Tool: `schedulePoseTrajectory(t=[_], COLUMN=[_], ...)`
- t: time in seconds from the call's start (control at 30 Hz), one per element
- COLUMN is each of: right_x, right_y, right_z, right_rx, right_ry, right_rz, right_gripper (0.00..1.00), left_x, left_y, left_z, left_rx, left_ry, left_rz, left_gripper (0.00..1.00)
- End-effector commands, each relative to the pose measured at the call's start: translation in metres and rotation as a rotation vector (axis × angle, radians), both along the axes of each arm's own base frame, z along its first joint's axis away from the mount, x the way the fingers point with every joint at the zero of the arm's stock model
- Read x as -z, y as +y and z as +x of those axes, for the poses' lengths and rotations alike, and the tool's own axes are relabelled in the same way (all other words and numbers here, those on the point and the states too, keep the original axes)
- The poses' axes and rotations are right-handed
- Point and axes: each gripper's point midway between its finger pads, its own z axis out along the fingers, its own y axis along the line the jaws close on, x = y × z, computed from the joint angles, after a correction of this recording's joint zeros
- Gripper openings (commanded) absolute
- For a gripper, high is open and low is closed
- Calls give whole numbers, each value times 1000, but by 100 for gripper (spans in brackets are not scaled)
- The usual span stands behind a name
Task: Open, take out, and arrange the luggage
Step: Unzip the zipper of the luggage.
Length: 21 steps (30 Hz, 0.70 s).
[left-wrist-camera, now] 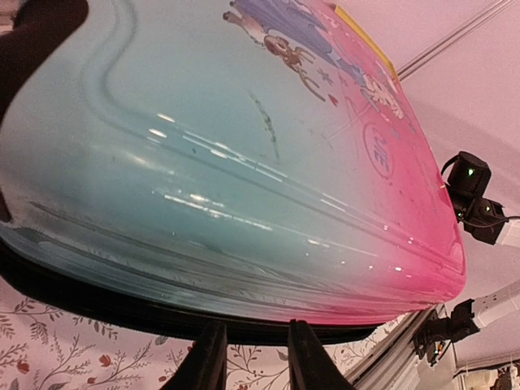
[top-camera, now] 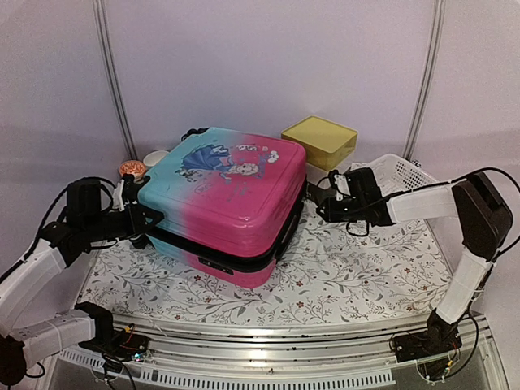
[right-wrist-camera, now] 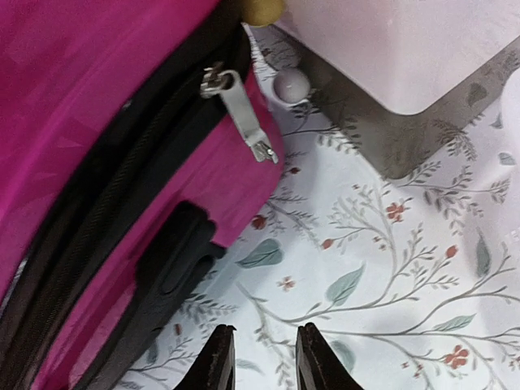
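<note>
The left gripper holds its two black fingers a little apart; only flowered cloth shows in the gap, and nothing is clamped between them. Straight ahead of the tips, almost against them, runs the black zipper band of the luggage, a small hard-shell suitcase shading from turquoise to pink with a cartoon girl printed on its lid; whether the tips touch the band I cannot tell.

From above, the luggage lies flat, print upward, between the two pairs of fingers; the left gripper is at its turquoise end and the right gripper at its pink end.

The right gripper also has its fingers parted with nothing between them; bare cloth lies in the gap and just ahead of the tips. Beyond the fingertip on the left of that view sits a black moulded fitting on the pink shell; farther ahead, a silver zipper pull hangs from the band, well clear of both tips.

Under both pairs of fingers spreads the white tablecloth printed with leaves and small red flowers. Just behind the right fingers stands a white plastic mesh basket; beyond them, past the luggage's far pink corner, is a yellow rectangular box. On the far side of the left fingers sits a small round orange-topped object.
</note>
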Motion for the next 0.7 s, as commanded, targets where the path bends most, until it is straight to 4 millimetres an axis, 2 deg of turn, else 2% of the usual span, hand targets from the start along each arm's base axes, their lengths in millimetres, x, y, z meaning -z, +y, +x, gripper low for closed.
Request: schedulePoseTrajectory(t=[0.0,0.23,0.67], right_x=[-29,-33,-25], right_y=[26,34,39], right_z=[-24,-53,-59], right_rx=[-116,-157,-139], right_ry=[24,78,123], right_rz=[191,365,498], right_gripper=[29,32,40], left_x=[-21,-18,-20], left_y=[5,8,10], left_z=[1,-4,-7], left_rx=[-19,-30,-37], left_ry=[-83,-87,-95], left_rz=[16,19,27], left_gripper=[29,29,31])
